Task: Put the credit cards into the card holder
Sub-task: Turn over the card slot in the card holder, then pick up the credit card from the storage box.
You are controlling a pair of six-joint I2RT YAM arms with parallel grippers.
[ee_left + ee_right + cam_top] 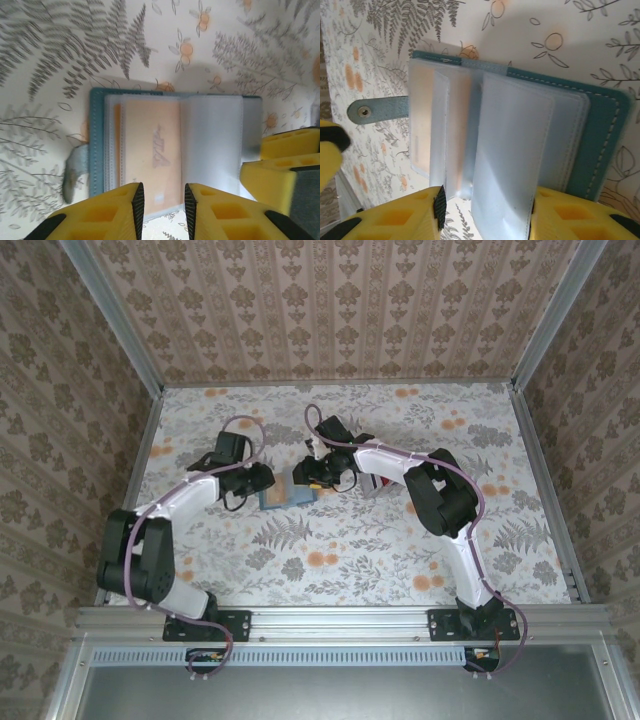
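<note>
The teal card holder [281, 498] lies open on the table between both arms. In the left wrist view the card holder [150, 145] shows a tan page and clear sleeves, and my left gripper [164, 202] stands open over its near edge, nothing between the fingers. In the right wrist view the card holder [520, 125] has its clear sleeves fanned up. My right gripper [487, 212] is part open, with one sleeve leaf standing between its jaws. Red and dark credit cards [374, 483] lie partly hidden under the right arm.
The holder's snap strap [372, 110] sticks out flat on the floral tablecloth. The right gripper's yellow fingers [280, 165] crowd the holder's right side in the left wrist view. Metal rails [140, 440] and patterned walls bound the table.
</note>
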